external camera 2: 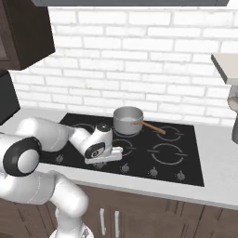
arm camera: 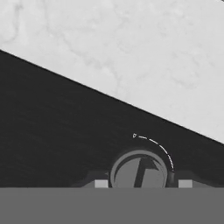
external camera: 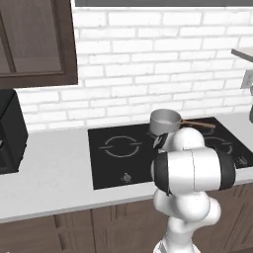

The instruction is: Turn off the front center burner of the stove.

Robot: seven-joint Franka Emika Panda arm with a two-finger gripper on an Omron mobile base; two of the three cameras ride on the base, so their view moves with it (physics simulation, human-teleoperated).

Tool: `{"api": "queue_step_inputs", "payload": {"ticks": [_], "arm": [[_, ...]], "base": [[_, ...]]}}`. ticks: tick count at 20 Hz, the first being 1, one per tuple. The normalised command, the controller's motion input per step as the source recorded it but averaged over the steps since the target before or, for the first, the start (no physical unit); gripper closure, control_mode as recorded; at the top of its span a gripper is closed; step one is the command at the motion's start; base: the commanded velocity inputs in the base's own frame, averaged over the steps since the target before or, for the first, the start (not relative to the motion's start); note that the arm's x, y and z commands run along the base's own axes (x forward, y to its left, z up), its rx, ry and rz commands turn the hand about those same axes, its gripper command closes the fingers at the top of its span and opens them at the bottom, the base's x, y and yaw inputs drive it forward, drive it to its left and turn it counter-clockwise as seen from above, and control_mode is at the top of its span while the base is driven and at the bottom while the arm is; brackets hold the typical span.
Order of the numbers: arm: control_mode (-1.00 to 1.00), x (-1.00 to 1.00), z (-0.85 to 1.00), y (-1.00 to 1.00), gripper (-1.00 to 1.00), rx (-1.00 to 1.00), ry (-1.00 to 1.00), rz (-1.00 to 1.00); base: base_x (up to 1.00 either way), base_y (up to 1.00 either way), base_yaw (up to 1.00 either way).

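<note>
The stove (external camera 2: 186, 139) is a flat black glass cooktop set in a pale counter, also seen in the left base view as stove (external camera: 104, 163). My gripper (external camera 2: 99, 163) reaches down over the row of small silver knobs at the stove's front edge. In the hand view the gripper (arm camera: 143, 183) is open, and its fingertips (arm camera: 101, 183) stand on either side of a round knob (arm camera: 139, 171) with small gaps. A thin dial arc curves over that knob. The front center burner (external camera 2: 128, 148) lies just behind my hand and is partly hidden by it.
A grey pot (external camera 2: 128, 120) with a wooden handle sits on a back burner. More knobs (external camera 2: 153, 172) line the front edge to the right. A black boxy appliance (external camera: 10, 133) stands at the far left of the counter (external camera: 54, 168). Dark cabinets hang above.
</note>
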Motion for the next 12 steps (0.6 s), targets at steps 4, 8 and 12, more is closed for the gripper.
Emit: {"api": "queue_step_inputs", "payload": {"ticks": [4, 8, 12], "arm": [[-1.00, -0.01, 0.00, -0.01, 1.00, 0.04, -0.01, 0.00], [-1.00, 0.00, 0.00, 0.00, 1.00, 0.00, -0.01, -0.02], [-1.00, 0.00, -0.57, -0.05, 1.00, -0.01, 0.06, -0.72]], "base": [[0.00, 0.00, 0.00], [0.00, 0.00, 0.00], [0.00, 0.00, 0.00]]}}
